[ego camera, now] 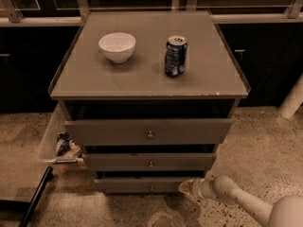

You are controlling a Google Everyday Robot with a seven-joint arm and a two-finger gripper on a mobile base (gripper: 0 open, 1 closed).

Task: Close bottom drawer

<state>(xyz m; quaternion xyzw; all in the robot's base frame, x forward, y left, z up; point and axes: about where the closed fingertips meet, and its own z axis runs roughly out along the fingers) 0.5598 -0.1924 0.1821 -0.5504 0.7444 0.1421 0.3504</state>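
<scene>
The grey cabinet (149, 74) has three drawers, all standing a little out. The bottom drawer (137, 185) has the slimmest front and a small brass knob (151, 188); it stands out only slightly, less than the drawers above. My gripper (187, 187) is at the right end of the bottom drawer's front, touching or almost touching it. The white arm (236, 200) comes in from the lower right.
A white bowl (117, 46) and a blue soda can (175, 56) stand on the cabinet top. A clear bin (59, 143) with wrappers sits on the floor to the left. A black bar (35, 197) lies at lower left. A white post (293, 98) stands at right.
</scene>
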